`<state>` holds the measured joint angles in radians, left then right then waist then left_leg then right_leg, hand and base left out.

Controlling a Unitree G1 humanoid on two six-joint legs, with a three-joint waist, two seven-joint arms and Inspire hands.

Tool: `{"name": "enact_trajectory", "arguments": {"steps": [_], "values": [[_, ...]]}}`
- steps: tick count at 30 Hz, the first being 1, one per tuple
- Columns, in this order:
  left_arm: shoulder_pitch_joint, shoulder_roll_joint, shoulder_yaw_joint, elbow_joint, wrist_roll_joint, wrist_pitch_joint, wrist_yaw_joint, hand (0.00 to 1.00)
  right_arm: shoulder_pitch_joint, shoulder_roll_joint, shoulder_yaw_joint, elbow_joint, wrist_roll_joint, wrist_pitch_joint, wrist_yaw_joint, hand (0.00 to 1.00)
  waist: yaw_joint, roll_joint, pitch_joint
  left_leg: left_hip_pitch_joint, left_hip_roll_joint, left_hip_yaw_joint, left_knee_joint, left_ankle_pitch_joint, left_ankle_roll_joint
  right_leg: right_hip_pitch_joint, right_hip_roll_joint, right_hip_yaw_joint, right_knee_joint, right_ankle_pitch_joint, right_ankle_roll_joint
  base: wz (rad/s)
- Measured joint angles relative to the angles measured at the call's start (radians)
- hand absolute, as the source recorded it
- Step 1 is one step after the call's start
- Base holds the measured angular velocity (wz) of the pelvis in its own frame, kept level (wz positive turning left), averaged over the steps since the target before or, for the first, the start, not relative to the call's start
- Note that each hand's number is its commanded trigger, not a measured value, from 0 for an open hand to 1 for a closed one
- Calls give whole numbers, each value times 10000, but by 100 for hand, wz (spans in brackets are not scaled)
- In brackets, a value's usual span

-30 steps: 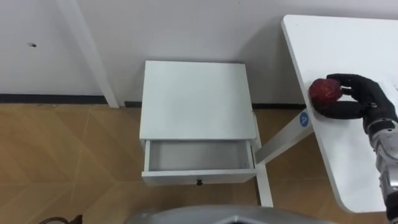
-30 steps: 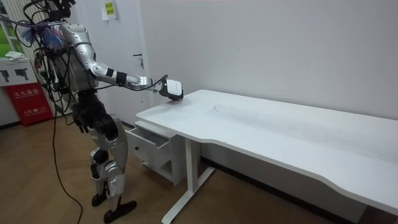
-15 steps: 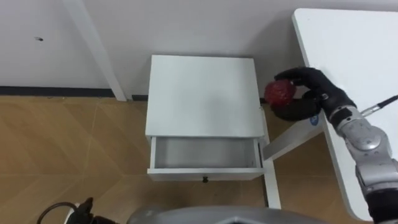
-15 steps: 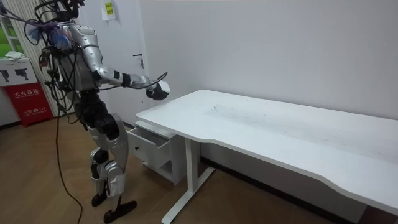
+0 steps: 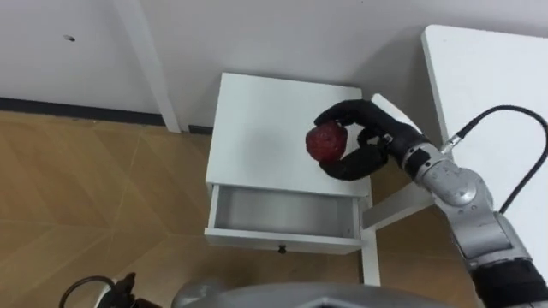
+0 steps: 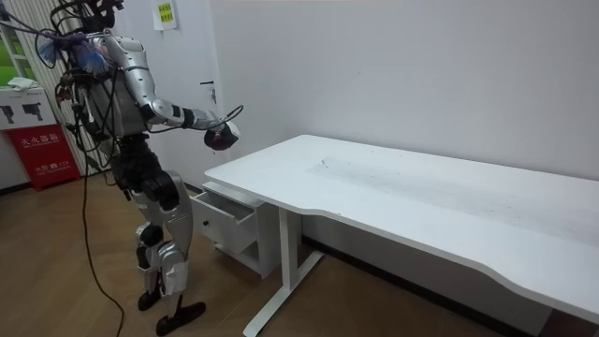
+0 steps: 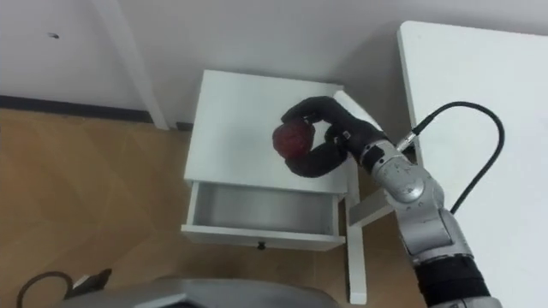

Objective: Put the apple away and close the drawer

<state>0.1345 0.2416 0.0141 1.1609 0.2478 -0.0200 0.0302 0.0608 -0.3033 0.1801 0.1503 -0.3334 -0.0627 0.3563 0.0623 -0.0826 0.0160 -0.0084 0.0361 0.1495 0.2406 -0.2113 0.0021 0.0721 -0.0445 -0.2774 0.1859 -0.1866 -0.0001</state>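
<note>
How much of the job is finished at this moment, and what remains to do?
Done: the apple is picked up, off the white table. In hand: the right hand, fingers curled round it, holds it above the top of the small white cabinet. Left: the drawer below stands open with nothing in it, so the apple must go in and the drawer be pushed shut.

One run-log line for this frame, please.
right hand: shut on apple | apple: held over cabinet | drawer: open | step: place apple pending
</note>
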Motion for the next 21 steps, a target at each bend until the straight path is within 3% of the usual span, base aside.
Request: {"name": "enact_trajectory", "arguments": {"steps": [8, 9, 10, 11, 21], "values": [[-87, -148, -87, 0, 56, 0, 45, 0, 83, 11, 392, 17, -76, 123, 496, 100, 8, 211, -82, -36, -113, -130, -52, 27, 37, -18, -33, 3, -4, 6, 10, 3], [-87, -157, -87, 0, 56, 0, 46, 0, 83, 12, 392, 17, -76, 123, 509, 83, 9, 203, -87, -36, -114, -133, -51, 27, 38, -18, -33, 3, -4, 6, 10, 0], [-87, -178, -87, 0, 54, 0, 47, 0, 86, 12, 392, 18, -76, 123, 540, 23, 6, 184, -99, -29, -118, -137, -40, 29, 39, -18, -35, 5, -7, 7, 11, 0], [-86, -204, -87, 1, 53, 0, 47, 0, 87, 12, 392, 18, -76, 126, 574, 0, 7, 171, -108, -25, -122, -142, -34, 30, 42, -17, -38, 7, -7, 8, 13, 0], [-95, -248, -232, 62, -5, 0, 44, 0, 178, 30, 423, 72, -81, 215, 719, 0, -3, 125, -106, 0, -128, -145, -22, 31, 44, 26, -52, -8, -14, 13, 22, 0]]}}
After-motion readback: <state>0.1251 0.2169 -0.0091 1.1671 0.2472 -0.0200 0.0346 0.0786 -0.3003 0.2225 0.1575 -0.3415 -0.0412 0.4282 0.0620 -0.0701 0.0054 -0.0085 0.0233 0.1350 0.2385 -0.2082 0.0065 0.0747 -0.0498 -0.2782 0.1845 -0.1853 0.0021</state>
